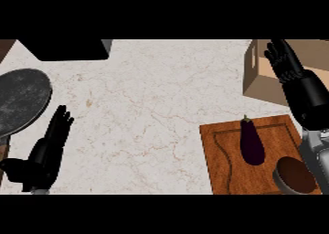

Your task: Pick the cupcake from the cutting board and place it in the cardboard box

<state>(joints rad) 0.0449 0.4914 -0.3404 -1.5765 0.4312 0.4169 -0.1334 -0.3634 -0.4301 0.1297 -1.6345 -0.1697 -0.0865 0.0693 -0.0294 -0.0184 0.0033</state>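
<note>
— Head view. Where was the right hand (283, 57) seen?

— Seen high at the right, over the near edge of the cardboard box (262, 84). Hung there at the end of a forearm slanting up from the lower right corner and passing over the right edge of the cutting board (225, 151).

— Closed on anything?

— No. Noted fingers relaxed and slightly bent, pointing away, with nothing between them.

— And the cupcake (297, 176)?

— Found on the cutting board, at its near right corner, partly tucked behind the grey forearm. Lay well apart from the right hand, down near the elbow end of that arm. Sat just right of the eggplant (252, 144), which lay lengthwise along the middle of the board, stem pointing away.

— Anything visible inside the box?

— Nothing seen; only part of the inside in view.

— The left hand (49, 146)?

— Rested at the lower left on the marble counter (147, 100), fingers straight and up, thumb out to the side, holding nothing. Stood just beside the handle of the dark frying pan (15, 100).
</note>
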